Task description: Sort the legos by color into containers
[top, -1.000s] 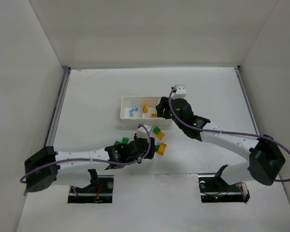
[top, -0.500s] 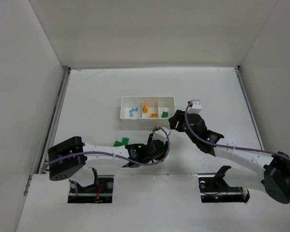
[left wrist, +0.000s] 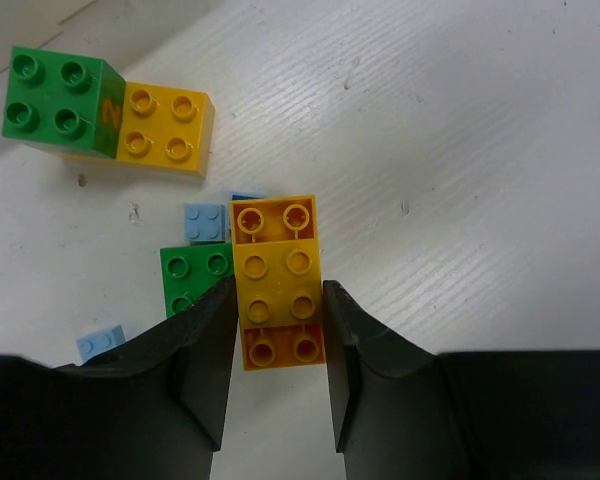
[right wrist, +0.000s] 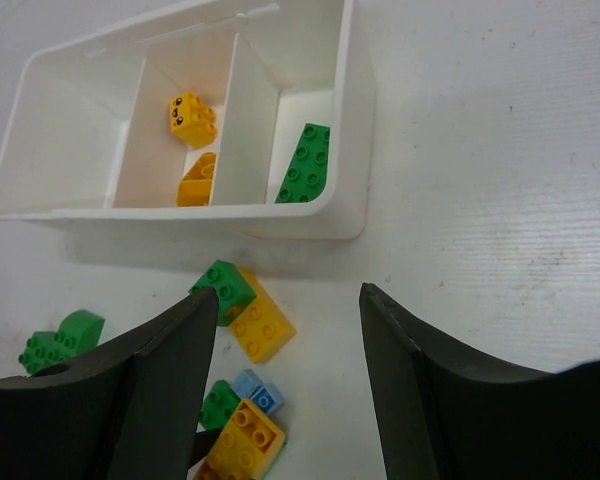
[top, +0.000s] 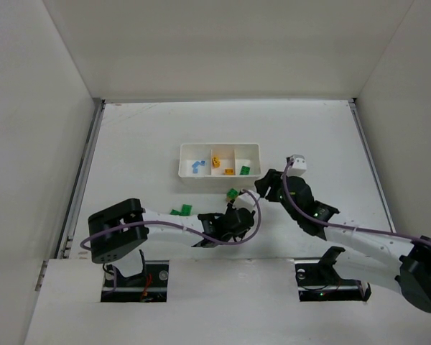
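The white tray [top: 253,149] has pale blue legos in its left compartment, yellow-orange ones [right wrist: 190,118] in the middle and a green one [right wrist: 308,165] in the right. My left gripper [left wrist: 277,340] is low on the table, its jaws closed against both sides of a yellow-orange brick [left wrist: 277,275]; it also shows in the top view [top: 238,213]. Beside that brick lie a green brick [left wrist: 193,272], pale blue bricks [left wrist: 206,222] and a green and yellow pair [left wrist: 165,125]. My right gripper [right wrist: 290,300] is open and empty, above the table just in front of the tray.
Two more green bricks [top: 181,210] lie left of the left gripper. The tray's near wall [right wrist: 210,215] is close behind the loose bricks. White walls enclose the table on the left, right and far sides.
My right gripper has drawn back from the tray toward the near right; a green brick now lies in the right compartment. My left gripper has moved right onto the loose bricks.
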You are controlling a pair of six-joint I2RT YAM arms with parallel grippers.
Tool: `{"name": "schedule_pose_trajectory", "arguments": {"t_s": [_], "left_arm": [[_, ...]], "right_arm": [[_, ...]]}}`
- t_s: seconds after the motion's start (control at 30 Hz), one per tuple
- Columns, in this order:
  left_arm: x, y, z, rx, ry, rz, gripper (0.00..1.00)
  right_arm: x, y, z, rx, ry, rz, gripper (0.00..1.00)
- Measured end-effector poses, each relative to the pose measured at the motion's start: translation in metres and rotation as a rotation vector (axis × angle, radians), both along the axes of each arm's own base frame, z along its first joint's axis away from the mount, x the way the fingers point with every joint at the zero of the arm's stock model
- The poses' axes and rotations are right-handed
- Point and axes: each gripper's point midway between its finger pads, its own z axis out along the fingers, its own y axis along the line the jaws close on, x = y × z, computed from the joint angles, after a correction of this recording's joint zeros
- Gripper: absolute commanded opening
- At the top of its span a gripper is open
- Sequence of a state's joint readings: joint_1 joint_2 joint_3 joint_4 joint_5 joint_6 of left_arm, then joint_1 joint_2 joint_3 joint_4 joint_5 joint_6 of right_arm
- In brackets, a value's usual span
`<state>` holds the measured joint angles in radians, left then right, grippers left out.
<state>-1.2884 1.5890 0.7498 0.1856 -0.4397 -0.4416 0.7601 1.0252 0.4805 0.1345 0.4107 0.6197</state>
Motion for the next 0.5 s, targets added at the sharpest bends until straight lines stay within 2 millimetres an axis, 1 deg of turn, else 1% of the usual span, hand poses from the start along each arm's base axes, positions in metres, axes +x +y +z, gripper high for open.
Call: {"name": "schedule_pose_trajectory", "arguments": {"t_s": [0.07,0.13,0.2,0.3,0.37,0.43,0.47,0.5], "left_arm": [[0.001,0.001,0.005,-0.008,-0.01,0.006,0.12],[0.002,0.001,0.02,-0.042,-0.021,0.009,0.12],[0.003,0.002,0.046,-0.116,-0.037,0.015,0.12],[0.009,0.011,0.1,-0.289,-0.053,0.042,0.12],[0.019,0.024,0.138,-0.424,-0.057,0.084,0.12],[0.029,0.038,0.169,-0.538,-0.053,0.128,0.13],[0.034,0.045,0.18,-0.592,-0.045,0.148,0.13],[0.038,0.052,0.188,-0.635,-0.029,0.168,0.13]], "right_arm": [[-0.003,-0.003,0.004,0.017,-0.012,-0.001,0.63],[-0.008,-0.007,0.012,0.04,-0.033,0.001,0.59],[-0.013,-0.009,0.025,0.069,-0.064,0.009,0.52],[-0.023,-0.007,0.05,0.117,-0.124,0.054,0.51],[-0.036,0.002,0.067,0.145,-0.169,0.121,0.51],[-0.051,0.011,0.081,0.161,-0.212,0.197,0.52],[-0.058,0.015,0.087,0.166,-0.233,0.234,0.54],[-0.065,0.019,0.092,0.169,-0.252,0.271,0.56]]}}
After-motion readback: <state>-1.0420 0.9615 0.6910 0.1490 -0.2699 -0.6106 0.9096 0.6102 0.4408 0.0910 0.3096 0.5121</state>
